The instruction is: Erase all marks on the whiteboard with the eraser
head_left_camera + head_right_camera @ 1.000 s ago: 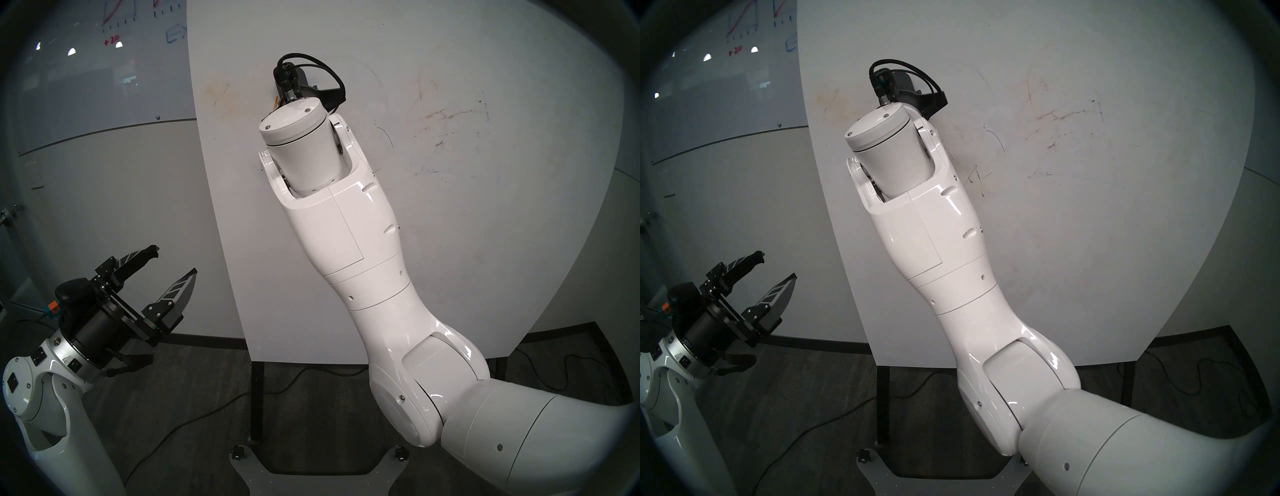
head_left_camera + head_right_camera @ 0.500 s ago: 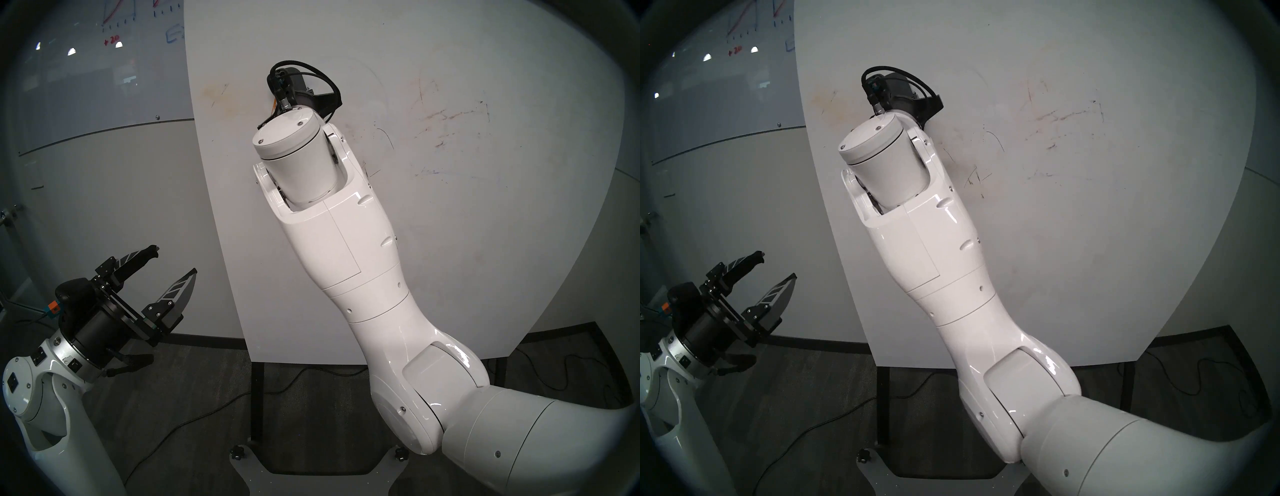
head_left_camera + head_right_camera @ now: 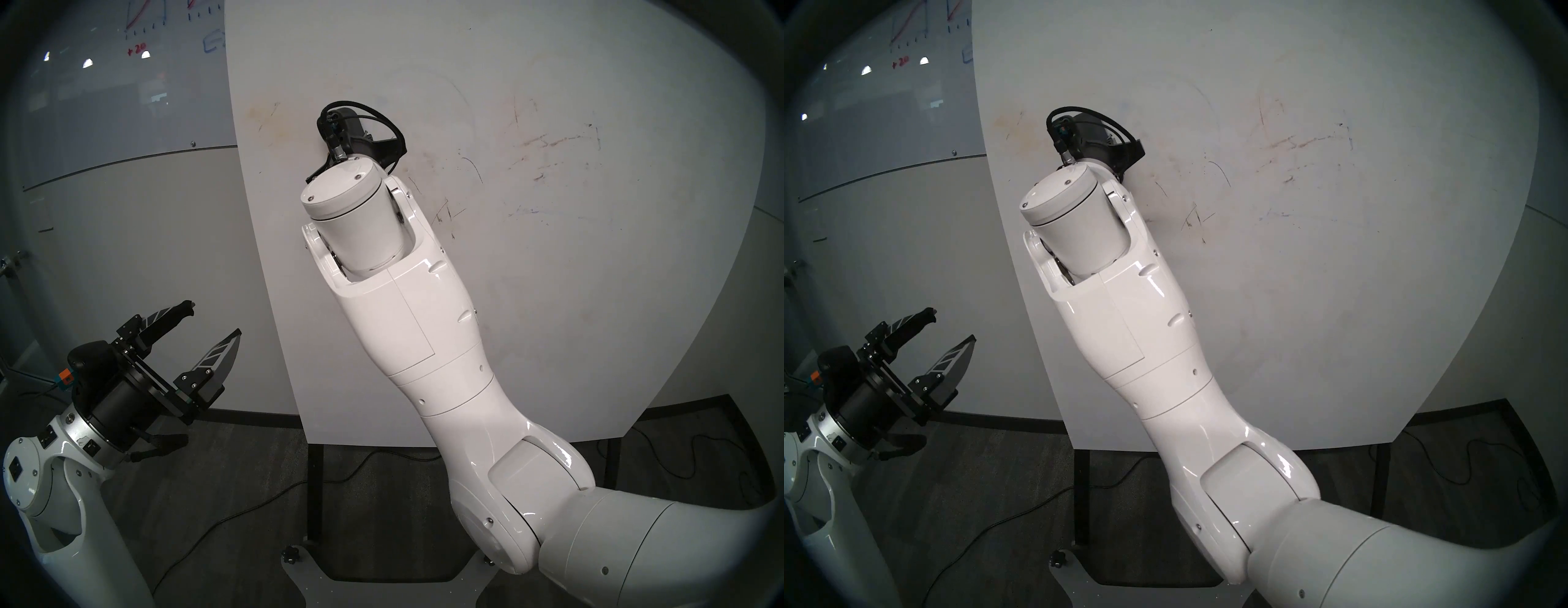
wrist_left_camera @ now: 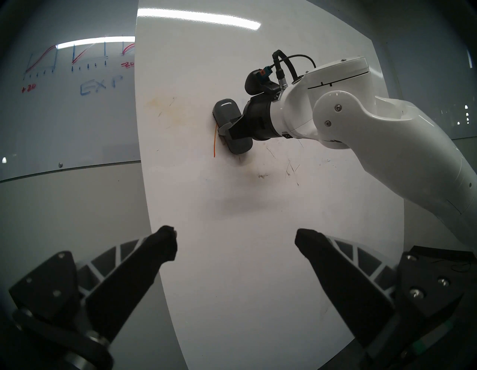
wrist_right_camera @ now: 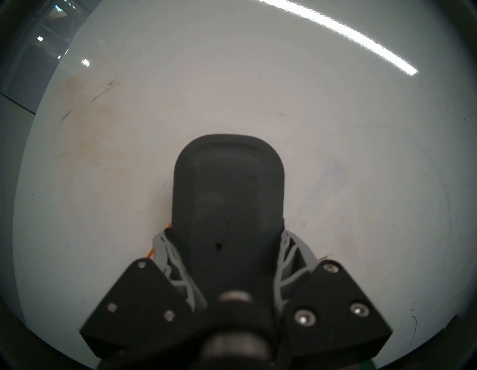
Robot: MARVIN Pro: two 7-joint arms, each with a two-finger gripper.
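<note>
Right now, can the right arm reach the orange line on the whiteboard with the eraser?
Probably yes. The right gripper holds the eraser flat on the whiteboard, and the orange line lies just beside it, with nothing between them.

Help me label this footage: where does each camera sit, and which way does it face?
Head pair: high, facing the large glossy white whiteboard; both arms show.
Left wrist: beside the board, behind the open left hand, viewing the right hand and dark grey oblong eraser.
Right wrist: behind the right hand, eraser against board.
Both wrist views share eraser and board.
</note>
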